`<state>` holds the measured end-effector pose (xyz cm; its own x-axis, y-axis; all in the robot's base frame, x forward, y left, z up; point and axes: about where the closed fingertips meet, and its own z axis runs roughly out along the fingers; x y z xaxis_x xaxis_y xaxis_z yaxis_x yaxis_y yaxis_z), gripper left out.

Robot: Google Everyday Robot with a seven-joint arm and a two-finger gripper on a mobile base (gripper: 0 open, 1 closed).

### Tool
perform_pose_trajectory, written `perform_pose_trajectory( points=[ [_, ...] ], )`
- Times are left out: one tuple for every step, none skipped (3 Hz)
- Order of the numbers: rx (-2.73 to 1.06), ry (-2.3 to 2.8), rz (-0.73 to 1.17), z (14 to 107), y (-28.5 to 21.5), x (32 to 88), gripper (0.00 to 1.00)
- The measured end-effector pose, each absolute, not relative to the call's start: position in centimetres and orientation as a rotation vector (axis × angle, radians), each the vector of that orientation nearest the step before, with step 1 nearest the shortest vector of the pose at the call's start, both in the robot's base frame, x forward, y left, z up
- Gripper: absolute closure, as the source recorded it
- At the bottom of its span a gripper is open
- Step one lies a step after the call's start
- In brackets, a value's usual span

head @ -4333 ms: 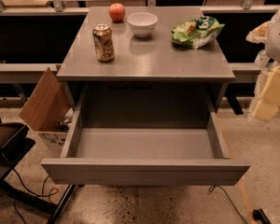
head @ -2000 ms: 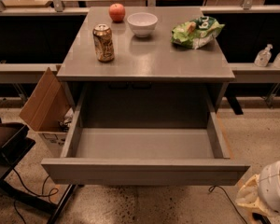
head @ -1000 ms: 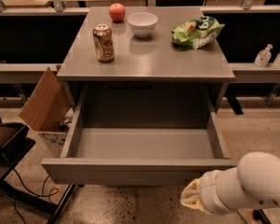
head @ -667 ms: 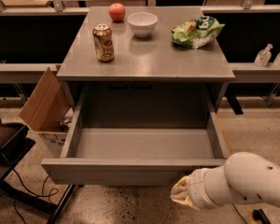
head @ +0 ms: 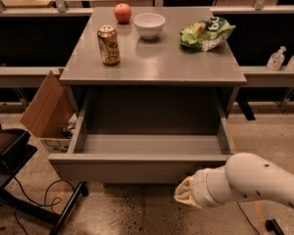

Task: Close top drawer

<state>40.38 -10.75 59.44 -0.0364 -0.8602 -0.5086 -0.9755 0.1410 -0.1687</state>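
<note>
A cardboard box (head: 45,112) is being propped open on the floor beyond the left edge of the bench (head: 161,65). On the bench, a can (head: 109,44) is being kept upright near the left edge. An apple (head: 122,12) and a bowl (head: 149,24) are being kept just beside each other along the back edge. The top drawer (head: 137,168) is being pushed in, still well open below the front edge, its inside bare. A green bag (head: 206,32) is being left lying near the back right corner. The gripper (head: 184,196) is being held low, below the drawer's front panel and toward its right end. It is clenched, and the panel is being touched. Two bottles (head: 277,58) are being kept on a ledge beyond the right edge.
</note>
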Motion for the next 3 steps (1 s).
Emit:
perform_pose_trajectory(
  points=[
    [-1.746, 1.931, 0.281, 58.5, -11.5, 45.1, 1.0],
    [-1.746, 1.931, 0.281, 58.5, -11.5, 45.0, 1.0],
    [-1.712, 1.946, 0.272, 58.8, -12.8, 48.6, 1.0]
  ],
)
